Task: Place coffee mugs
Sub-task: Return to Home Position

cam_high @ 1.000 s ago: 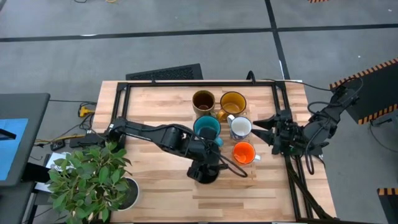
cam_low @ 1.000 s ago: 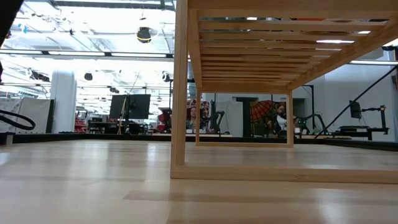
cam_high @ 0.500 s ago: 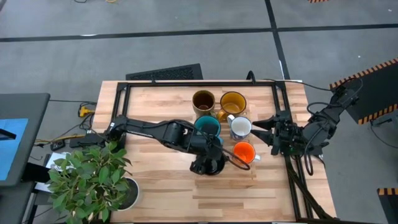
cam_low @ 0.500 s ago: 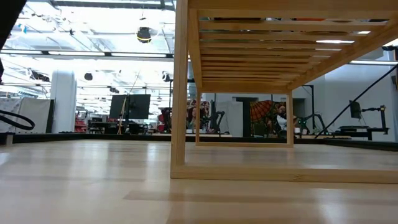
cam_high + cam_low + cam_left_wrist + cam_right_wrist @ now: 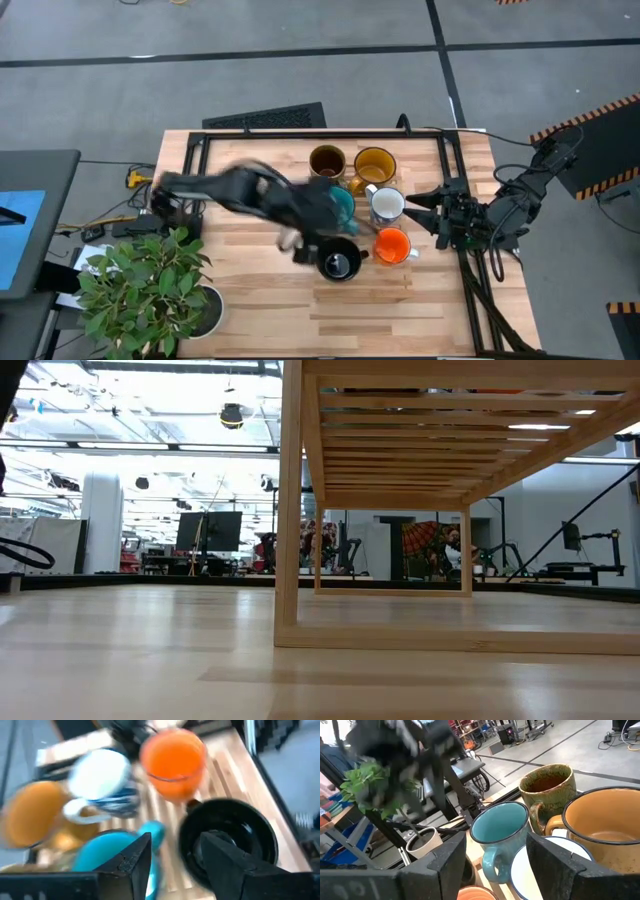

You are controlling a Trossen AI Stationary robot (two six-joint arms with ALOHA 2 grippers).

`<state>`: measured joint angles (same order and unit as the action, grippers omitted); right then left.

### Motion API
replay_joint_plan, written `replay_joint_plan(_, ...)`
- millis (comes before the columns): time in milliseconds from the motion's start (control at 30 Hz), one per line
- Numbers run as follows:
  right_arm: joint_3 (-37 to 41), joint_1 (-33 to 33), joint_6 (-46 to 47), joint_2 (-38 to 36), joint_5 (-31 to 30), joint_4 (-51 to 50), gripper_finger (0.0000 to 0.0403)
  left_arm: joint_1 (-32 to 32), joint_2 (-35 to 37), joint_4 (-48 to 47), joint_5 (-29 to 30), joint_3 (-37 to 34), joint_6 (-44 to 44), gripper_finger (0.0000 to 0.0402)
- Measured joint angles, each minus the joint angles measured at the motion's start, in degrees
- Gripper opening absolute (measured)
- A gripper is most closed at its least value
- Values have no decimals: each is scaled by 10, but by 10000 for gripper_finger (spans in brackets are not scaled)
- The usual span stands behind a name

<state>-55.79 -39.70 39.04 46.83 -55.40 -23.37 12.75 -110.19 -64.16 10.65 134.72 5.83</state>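
Six coffee mugs stand upright in a cluster on the wooden table: brown (image 5: pixel 327 162), mustard-yellow (image 5: pixel 375 165), teal (image 5: pixel 335 205), white (image 5: pixel 387 206), orange (image 5: pixel 392 245) and black (image 5: pixel 338 264). My left gripper (image 5: pixel 305 232) hovers, blurred, just left of the black mug (image 5: pixel 227 840). It is open (image 5: pixel 172 865) and holds nothing. My right gripper (image 5: pixel 438 215) waits open at the table's right side, pointing at the mugs. The teal mug (image 5: pixel 497 827) shows between its fingers (image 5: pixel 495 847), farther off.
A potted plant (image 5: pixel 150 285) stands at the table's near left corner. A black frame (image 5: pixel 320 133) runs around the far and side edges. The low view shows only a wooden slatted rack (image 5: pixel 290 510) and the room behind it.
My left gripper has shifted the black mug slightly toward the orange mug and let go of it. It has then drawn back fast, up and toward the table's left. The black mug now stands alone, its opening uncovered.
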Motion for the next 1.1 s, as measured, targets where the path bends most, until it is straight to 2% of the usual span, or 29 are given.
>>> replay_joint_plan(167,0,4,0,0,0,3,234,-38,75,8,4,1,-21,121)
replay_joint_plan(233,0,10,0,0,0,3,234,-47,102,12,3,-15,-21,86)
replay_joint_plan(300,0,16,0,0,0,3,234,-52,140,31,4,-66,-20,38)
replay_joint_plan(367,0,24,0,-1,0,3,234,-52,192,88,7,-156,-24,12)
replay_joint_plan(433,0,30,0,-1,0,3,234,-52,252,185,8,-278,-35,7)
replay_joint_plan(600,0,43,0,-1,0,3,234,-52,420,489,17,-612,-56,1)
replay_joint_plan(733,0,52,0,-1,0,3,234,-63,525,724,13,-827,-59,0)
replay_joint_plan(867,0,63,0,-1,0,3,234,-85,615,839,12,-969,-85,0)
replay_joint_plan(1000,0,77,0,-1,0,3,232,-103,693,858,12,-1059,-113,0)
replay_joint_plan(1100,0,85,-3,2,0,2,209,-108,752,858,12,-1107,-127,0)
